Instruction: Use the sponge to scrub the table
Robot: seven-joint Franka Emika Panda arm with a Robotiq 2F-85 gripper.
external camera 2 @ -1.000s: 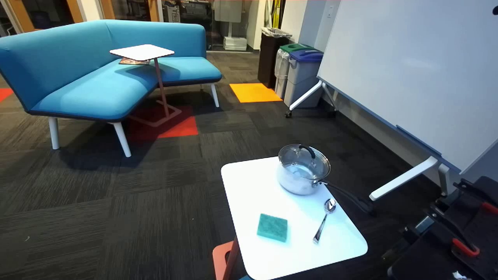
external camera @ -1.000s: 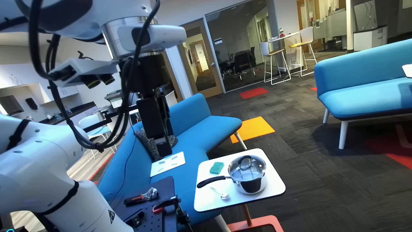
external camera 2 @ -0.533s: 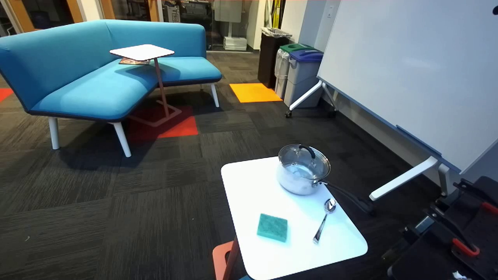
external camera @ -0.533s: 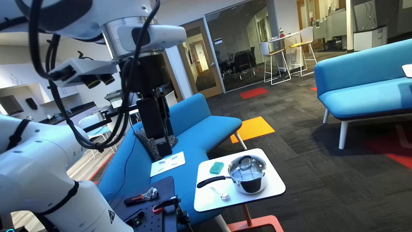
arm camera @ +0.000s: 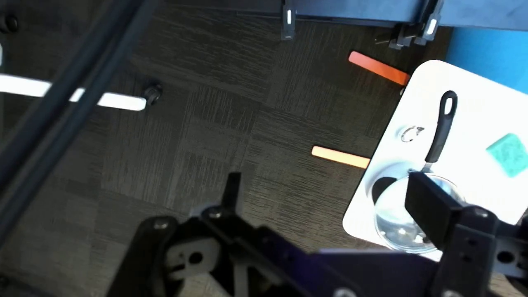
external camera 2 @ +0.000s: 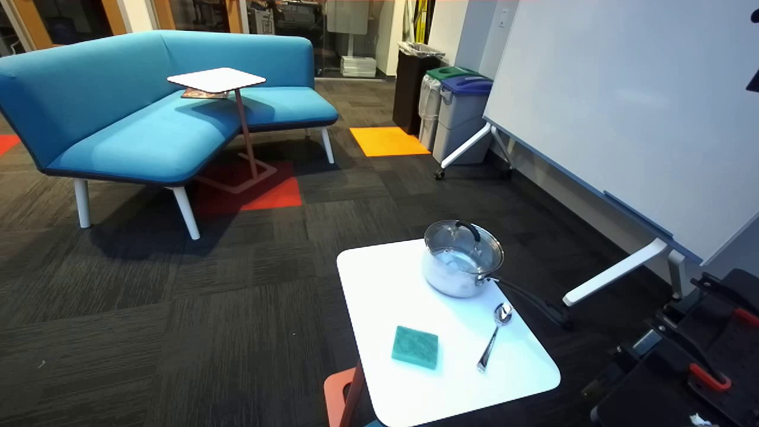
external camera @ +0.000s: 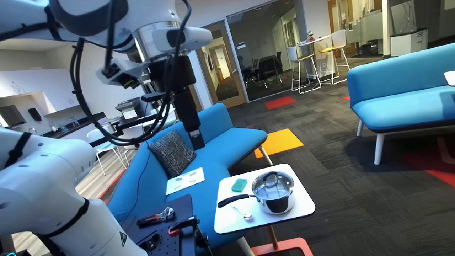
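On the counter (external camera 2: 379, 302), in an exterior view, the pot (external camera 2: 449, 283) stands behind the sponge (external camera 2: 415, 347) and the spoon (external camera 2: 496, 333), the lid (external camera 2: 465, 249) on top. The sponge lies left of the spoon. In the wrist view the pot's handle (arm camera: 442, 128) passes between them, and the gripper (arm camera: 324, 180) partly hides the pot. In an exterior view a sofa (external camera 2: 142, 133) stands well behind the counter, leftward, and a whiteboard (external camera 2: 622, 101) to its right.

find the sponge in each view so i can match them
In an exterior view: sponge in the lower middle, left of the pot.
In an exterior view: sponge in the lower middle, below-left of the pot.
Wrist view: sponge near the right edge, mid-height.
Landmark in all three: the pot.
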